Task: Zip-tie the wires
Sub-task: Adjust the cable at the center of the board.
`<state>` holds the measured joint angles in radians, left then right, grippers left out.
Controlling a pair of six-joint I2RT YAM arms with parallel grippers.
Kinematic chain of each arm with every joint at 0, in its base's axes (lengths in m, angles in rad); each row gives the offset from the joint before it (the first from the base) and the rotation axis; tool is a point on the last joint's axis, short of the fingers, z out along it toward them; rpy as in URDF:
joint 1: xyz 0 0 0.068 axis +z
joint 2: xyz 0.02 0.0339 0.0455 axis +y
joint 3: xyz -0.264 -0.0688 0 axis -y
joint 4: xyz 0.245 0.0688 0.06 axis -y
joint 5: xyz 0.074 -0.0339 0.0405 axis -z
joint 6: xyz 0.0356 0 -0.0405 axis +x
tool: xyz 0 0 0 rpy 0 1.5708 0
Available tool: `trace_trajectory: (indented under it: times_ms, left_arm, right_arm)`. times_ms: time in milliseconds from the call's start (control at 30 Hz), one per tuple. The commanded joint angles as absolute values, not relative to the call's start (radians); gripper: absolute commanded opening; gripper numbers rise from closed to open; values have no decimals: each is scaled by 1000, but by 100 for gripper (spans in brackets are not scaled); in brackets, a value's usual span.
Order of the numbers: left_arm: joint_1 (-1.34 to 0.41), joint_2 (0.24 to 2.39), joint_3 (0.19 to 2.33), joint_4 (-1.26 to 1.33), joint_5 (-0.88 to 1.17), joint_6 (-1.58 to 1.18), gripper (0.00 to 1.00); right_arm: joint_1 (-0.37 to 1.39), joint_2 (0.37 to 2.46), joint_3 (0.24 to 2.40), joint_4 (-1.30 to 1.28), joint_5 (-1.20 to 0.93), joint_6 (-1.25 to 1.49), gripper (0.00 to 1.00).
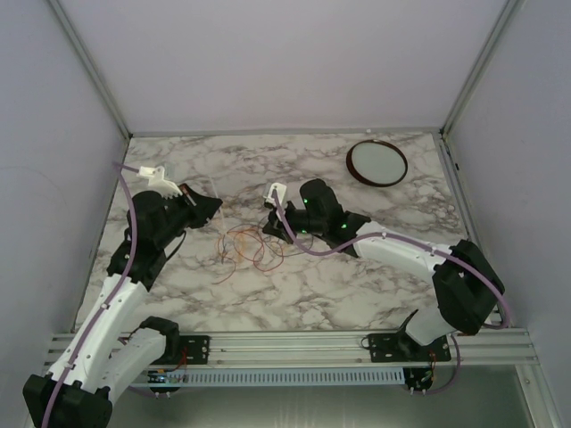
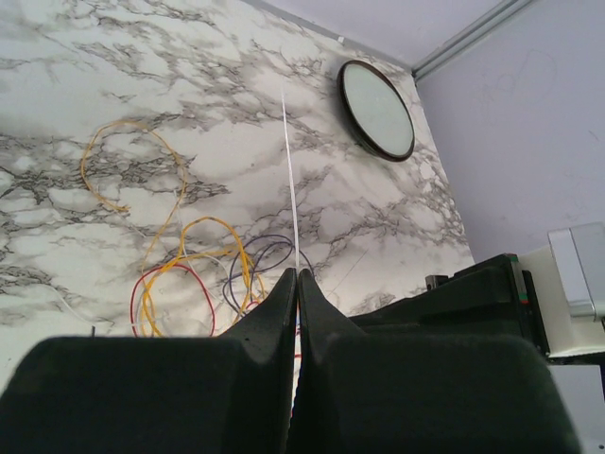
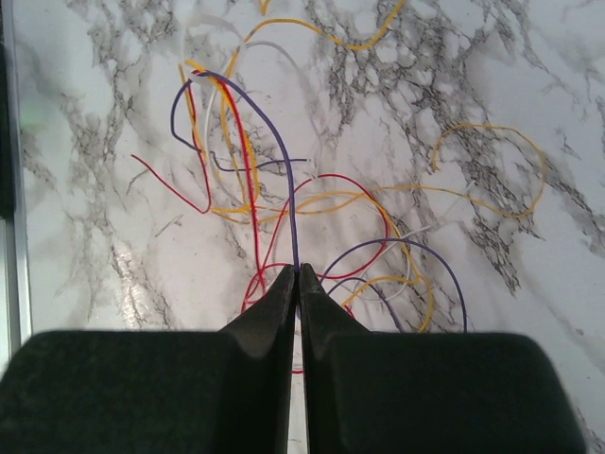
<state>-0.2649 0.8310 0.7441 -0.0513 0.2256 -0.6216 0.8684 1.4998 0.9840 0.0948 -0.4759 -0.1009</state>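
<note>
The wires [image 1: 250, 248] lay tangled on the marble table [image 1: 357, 285] between the arms. The left gripper [image 2: 296, 274] was closed on a thin white strip [image 2: 291, 180], and the right gripper [image 3: 297, 270] was closed with a purple strand [image 3: 284, 170] meeting its tips. The round dish [image 1: 348, 163], far right, showed only its white floor.

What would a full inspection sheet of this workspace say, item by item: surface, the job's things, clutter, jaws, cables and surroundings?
Surface: white marble-patterned table top, flat.
Job's things: bunch of thin red, orange, yellow and purple wires, lying in loose loops, not tied; thin white plastic strip, probably the zip tie.
Clutter: round white dish with dark rim, far right, apart from the wires.
Grippers: left gripper, jaws shut on the strip; right gripper, jaws shut, apparently pinching a purple wire of the bunch.
Cables: lilac arm cables, running along both arms.
Surroundings: plain pale walls; metal rail at the near edge.
</note>
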Motion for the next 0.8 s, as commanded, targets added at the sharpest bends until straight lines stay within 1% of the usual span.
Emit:
trace_trajectory:
  times_ms: [0,300,600,700,767]
  left_arm:
    - [-256,815,787,-45,219,-611,0]
    - [-253,813,780,-40,222,-618,0]
    - [-250,813,789,-35,229,-621,0]
    - [-251,806,793,-20,244,-613,0]
    - [-250,806,807,-34,245,-599,0]
  right_arm:
    - [841,1461,1006,110,-445,-75,0]
    - [791,1385,944,181,-449,-28,0]
    - [784,1397,931,201,-481,-16,0]
    - [783,1404,931,191,-485,-19,17]
    - [782,1397,930,188,-483,-25,26]
